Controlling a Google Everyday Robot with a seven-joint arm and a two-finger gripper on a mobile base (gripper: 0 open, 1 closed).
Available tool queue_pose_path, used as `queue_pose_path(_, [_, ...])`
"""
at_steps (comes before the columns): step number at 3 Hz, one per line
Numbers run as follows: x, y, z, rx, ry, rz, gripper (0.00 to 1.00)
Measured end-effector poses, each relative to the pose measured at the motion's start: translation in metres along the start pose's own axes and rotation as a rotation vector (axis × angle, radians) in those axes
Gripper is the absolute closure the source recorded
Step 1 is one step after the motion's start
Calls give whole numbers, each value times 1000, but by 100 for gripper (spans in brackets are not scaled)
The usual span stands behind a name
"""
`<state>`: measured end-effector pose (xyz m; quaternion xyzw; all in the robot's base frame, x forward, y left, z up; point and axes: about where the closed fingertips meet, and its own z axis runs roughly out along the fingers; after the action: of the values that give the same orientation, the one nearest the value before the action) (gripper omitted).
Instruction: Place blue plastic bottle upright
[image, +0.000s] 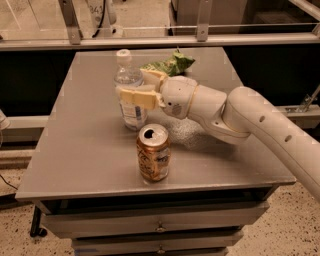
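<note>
The blue plastic bottle (132, 114), clear with a white cap and a pale label, stands upright on the grey table (75, 150), just behind the bronze can. My gripper (140, 88) reaches in from the right and is shut around the bottle's middle. One cream finger (136, 98) crosses the front of the bottle, and the other finger (153, 75) lies behind it. The bottle's base looks level with the tabletop. The fingers hide part of the label.
An opened bronze soda can (153, 152) stands upright in front of the bottle, near the table's front edge. A green snack bag (171, 63) lies behind the gripper. My white arm (260, 130) spans the table's right side. A rail runs along the back.
</note>
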<state>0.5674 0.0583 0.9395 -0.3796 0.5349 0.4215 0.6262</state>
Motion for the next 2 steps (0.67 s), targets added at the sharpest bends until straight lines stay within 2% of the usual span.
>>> queue_pose_path(1, [3,0,-2,6,8,6,84])
queue_pose_path(2, [4,-1,-4,15,10,10,61])
